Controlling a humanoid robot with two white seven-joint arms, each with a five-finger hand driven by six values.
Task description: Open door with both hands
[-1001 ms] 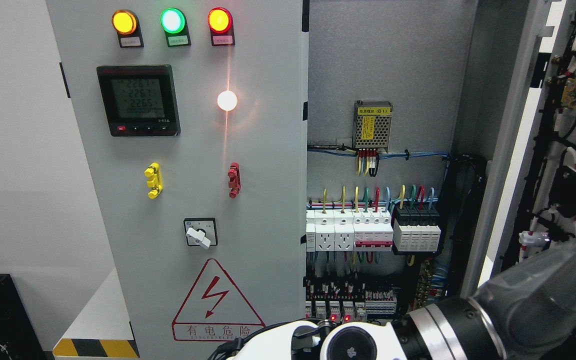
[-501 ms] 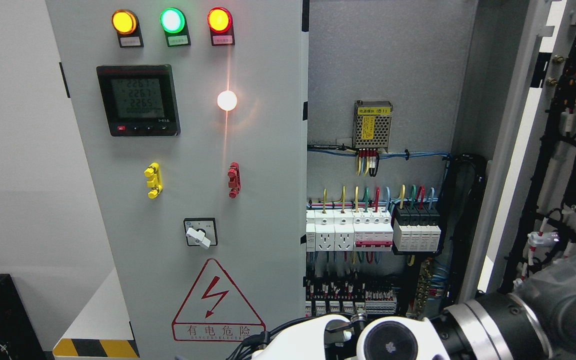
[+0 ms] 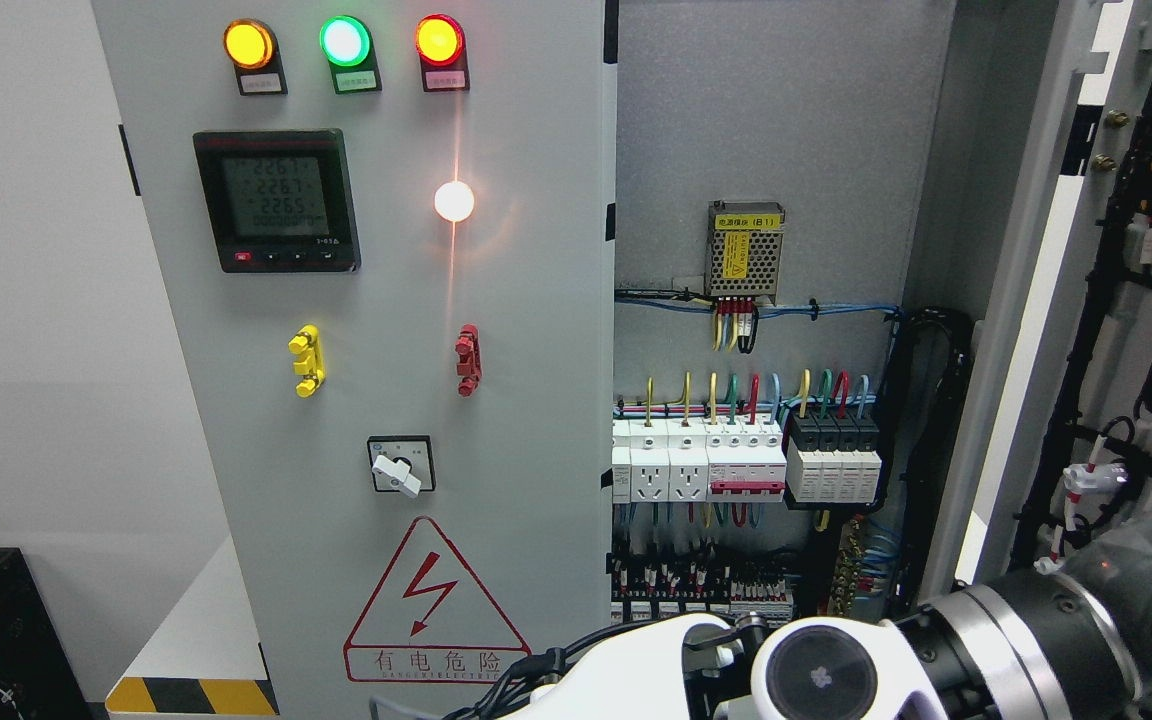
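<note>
The right cabinet door (image 3: pixel 1036 300) stands open, the left door (image 3: pixel 386 400) stays closed; the right hand (image 3: pixel 816 675) finger state cannot be determined.

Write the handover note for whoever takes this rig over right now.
Left arm comes in at the lower right, wrist low in view; its fingers are not visible. Right hand is out of view.
Right door is swung wide open, wiring side showing; cabinet interior is exposed.
Left door with the meter and lamps looks closed.
Done: right door. Left: the left door, if it must open too.
</note>
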